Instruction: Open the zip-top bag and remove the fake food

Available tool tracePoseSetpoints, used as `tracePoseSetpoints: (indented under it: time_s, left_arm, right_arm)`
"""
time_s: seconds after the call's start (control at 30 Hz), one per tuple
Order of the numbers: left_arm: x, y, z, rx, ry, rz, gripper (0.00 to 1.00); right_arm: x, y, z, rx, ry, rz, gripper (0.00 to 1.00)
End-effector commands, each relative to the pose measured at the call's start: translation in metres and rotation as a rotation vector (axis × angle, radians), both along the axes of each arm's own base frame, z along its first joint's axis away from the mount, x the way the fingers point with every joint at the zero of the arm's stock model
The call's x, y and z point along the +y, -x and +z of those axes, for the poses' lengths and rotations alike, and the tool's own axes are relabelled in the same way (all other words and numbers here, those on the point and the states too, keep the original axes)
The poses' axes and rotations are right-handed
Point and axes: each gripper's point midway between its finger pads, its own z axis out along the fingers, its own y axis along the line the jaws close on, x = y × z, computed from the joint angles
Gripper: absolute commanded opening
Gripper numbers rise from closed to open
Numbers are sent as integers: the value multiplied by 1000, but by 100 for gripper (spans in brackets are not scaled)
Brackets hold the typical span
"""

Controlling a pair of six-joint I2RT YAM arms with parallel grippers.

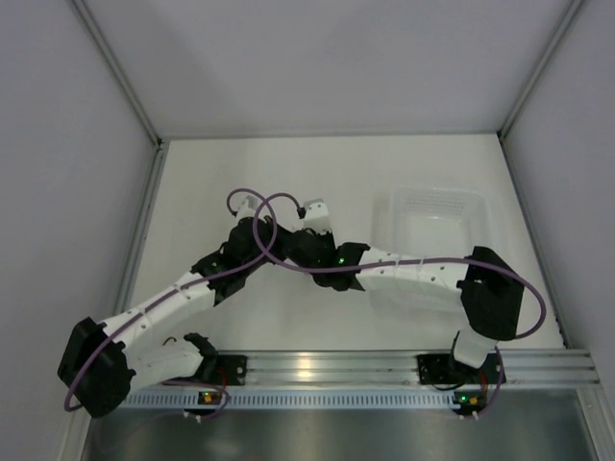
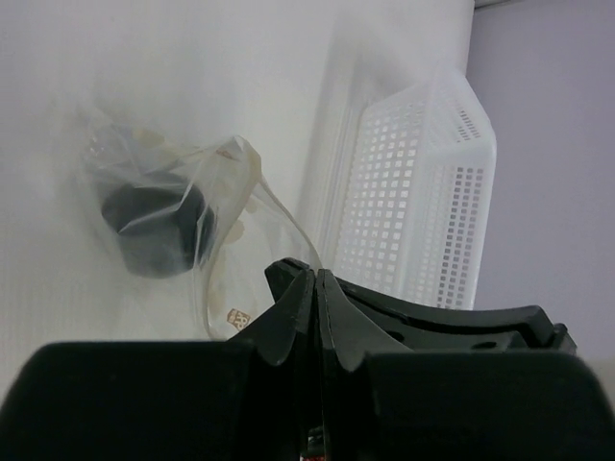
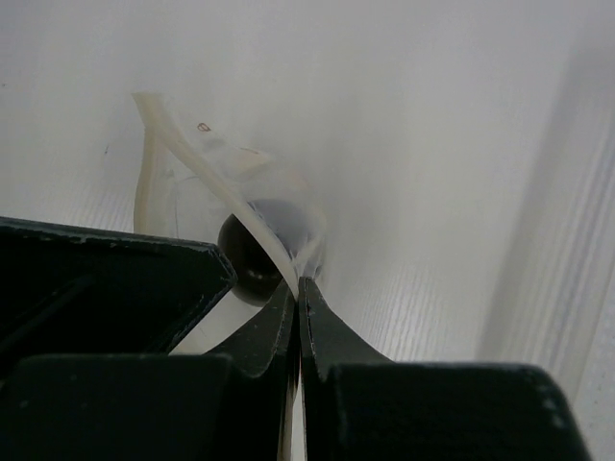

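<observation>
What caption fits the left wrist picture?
Right fingers pinch the zip-top bag with the fake food inside, beside a white basket.

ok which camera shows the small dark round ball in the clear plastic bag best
Left wrist view: the small dark round ball shows whole through the clear crinkly plastic bag. In the right wrist view a bag strip and the right gripper cover part of it. In the top view the arms hide it.

A: From above, the small clear crinkly plastic bag is hidden beneath the 2 black wrists.
B: Yes. From the right wrist, the glossy dark round ball sits partly behind the bag strip.
</observation>
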Motion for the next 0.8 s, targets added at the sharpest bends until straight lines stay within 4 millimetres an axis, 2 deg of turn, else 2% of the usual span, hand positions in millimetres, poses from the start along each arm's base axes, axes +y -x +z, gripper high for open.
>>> tracePoseSetpoints:
  time_s: [0.0, 0.07, 0.2, 0.37, 0.6, 0.63, 0.67, 0.7, 0.77]
  left_arm:
    - [-2, -9, -2, -21, 32, 45, 9]
    - [-1, -9, -8, -11, 26, 62, 8]
    - [-3, -10, -23, 12, -14, 77, 6]
    - [-9, -12, -30, 14, -49, 80, 6]
    - [-32, -17, -40, 20, -139, 13, 14]
    - [-32, -18, -43, 31, -171, 5, 13]
    - [-31, -15, -56, 59, -230, 3, 14]
    - [-32, -18, -51, 50, -244, 10, 14]
    - [-32, -15, -56, 49, -299, 4, 15]
  right_arm:
    - [14, 1, 23, -15, -160, 12, 0]
    - [7, -3, 16, 2, -166, 6, 0]
    - [8, -4, 7, 46, -192, 20, 0]
    - [-2, -11, -1, 78, -210, 10, 0]
    - [-12, -13, -11, 95, -148, 8, 0]
    - [-14, -13, -10, 90, -146, 3, 0]
    - [-16, -14, -10, 87, -139, -2, 0]
    - [-21, -15, -10, 80, -122, -12, 0]
    - [-26, -14, -9, 73, -107, -14, 0]
